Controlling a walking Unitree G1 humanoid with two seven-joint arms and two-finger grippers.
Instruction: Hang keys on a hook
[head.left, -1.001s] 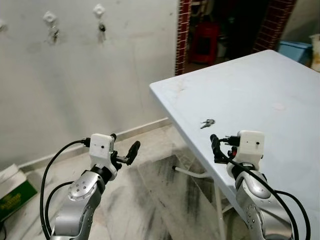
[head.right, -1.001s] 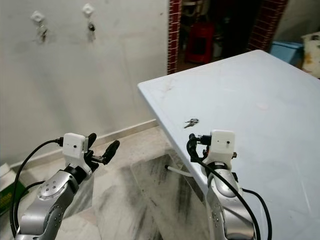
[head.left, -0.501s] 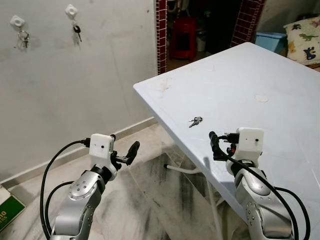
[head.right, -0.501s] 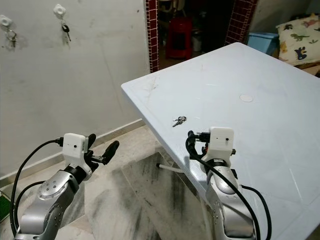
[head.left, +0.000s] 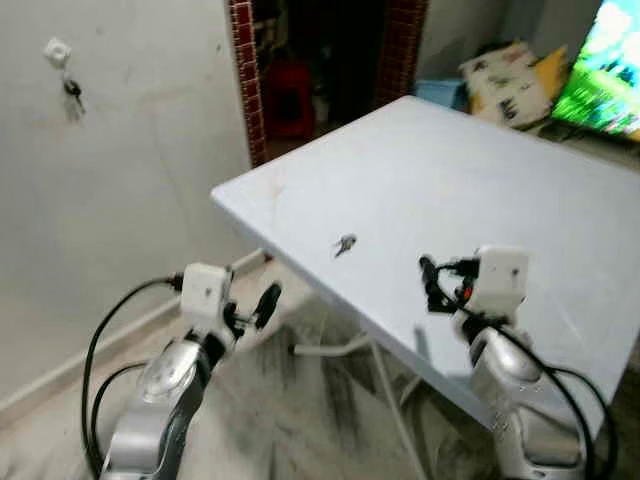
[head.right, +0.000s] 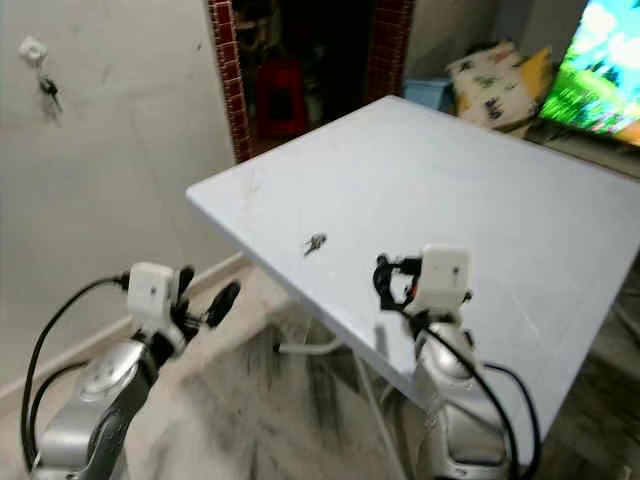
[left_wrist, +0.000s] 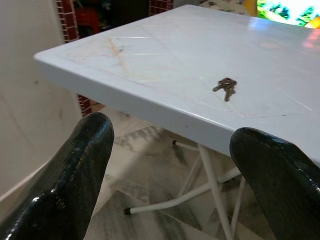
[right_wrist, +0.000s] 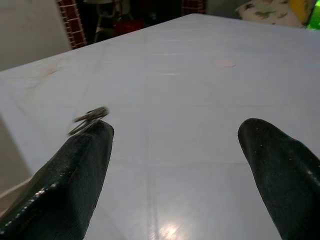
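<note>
We're facing a big pale blue table (head.left: 470, 190) with one corner pointing at the wall (head.left: 120, 190), and on that wall a white hook (head.left: 57, 50) already has a key hanging off it. Our keys (head.left: 345, 243) lie flat on the table top, a little way in from the edge that faces our left arm and not far from that near corner.

Both claws are empty and spread wide. The right gripper (head.left: 432, 282) hovers over the table's near edge, with the keys ahead of it and slightly to its left. The left gripper (head.left: 255, 305) hangs off the table, over the floor (head.left: 300, 420).

So the step in hand looks like the pickup. We'd reach with the right, come down low, and pinch the bunch itself (flat keys on a slick top will probably skate if we nudge them).

The left wrist view gives the cleanest look at the keys (left_wrist: 226, 88) and the table legs (left_wrist: 210, 175) underneath. The right wrist view has them peeking just over one finger (right_wrist: 80, 165).
</note>
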